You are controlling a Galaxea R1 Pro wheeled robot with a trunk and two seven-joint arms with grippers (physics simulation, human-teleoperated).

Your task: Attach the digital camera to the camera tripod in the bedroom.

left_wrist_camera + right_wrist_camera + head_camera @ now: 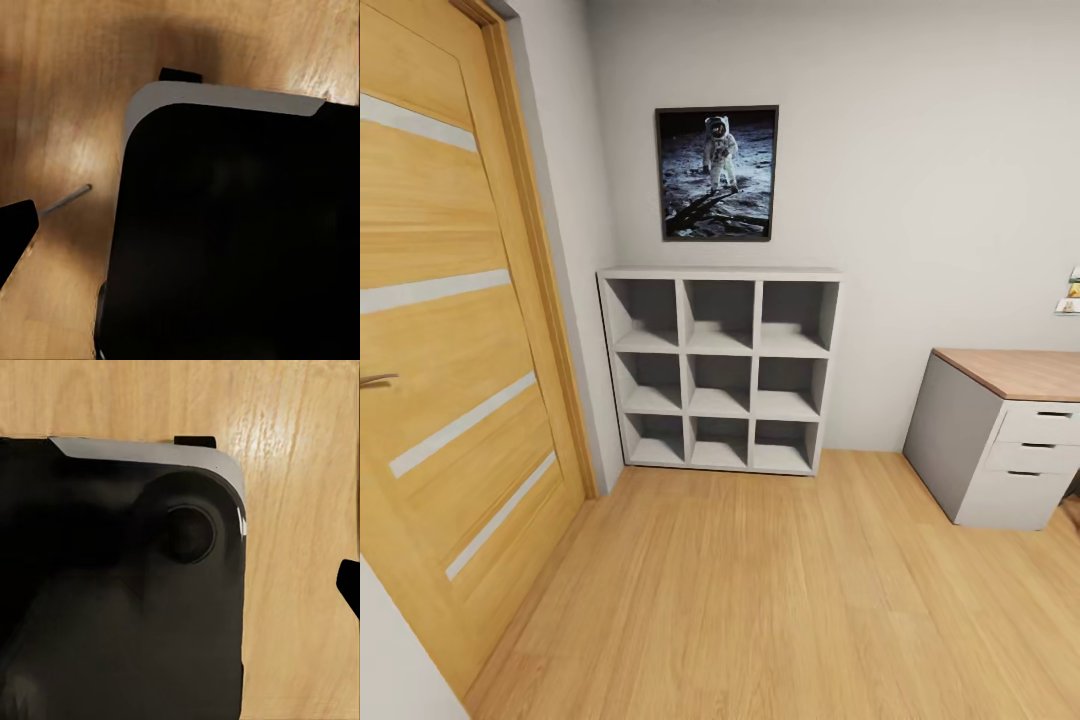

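Bedroom: pale grey walls and a light wood plank floor [760,600].
Cube shelf [720,370]: grey, nine open compartments, standing against the far wall.
Poster [717,172]: astronaut on the moon, black frame, hung directly above the shelf.
Door [450,330]: wood with pale horizontal strips, beside the shelf.
Desk [1000,440]: wood top, grey drawers, on the shelf's other side.
Left gripper: one dark fingertip [13,236] at the wrist picture's edge, above the plank floor beside the robot's black base [232,240]; cannot tell whether released or clenched.
Right gripper: one dark fingertip [349,585] at the picture's edge, above the floor beside the base; state cannot be told.
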